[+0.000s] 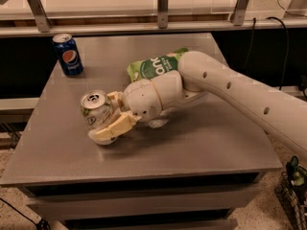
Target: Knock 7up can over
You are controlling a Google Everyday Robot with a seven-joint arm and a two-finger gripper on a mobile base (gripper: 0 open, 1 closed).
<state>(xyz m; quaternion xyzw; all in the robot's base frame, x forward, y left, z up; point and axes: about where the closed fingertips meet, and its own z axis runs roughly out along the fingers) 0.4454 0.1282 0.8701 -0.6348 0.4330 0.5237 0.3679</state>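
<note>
The 7up can (96, 110), small, silver-white with green lettering, stands upright near the left front of the grey metal table (216, 143). The cream two-finger gripper (102, 117) clasps it, one finger on each side. The grasping step seems to be under way. Next, the can needs a sideways push until it lies flat, away from the dark blue Pepsi can (68, 55).

Gripper (104, 116): cream, at the 7up can (94, 104) on the table's (201, 147) front left. 7up can: silver-white, green lettering, silver top. Pepsi can (68, 55): dark blue, red-white-blue logo. Bag (154, 67): green, white lettering. Table: plain grey. Arm (240, 97): off-white, small dark dots.
</note>
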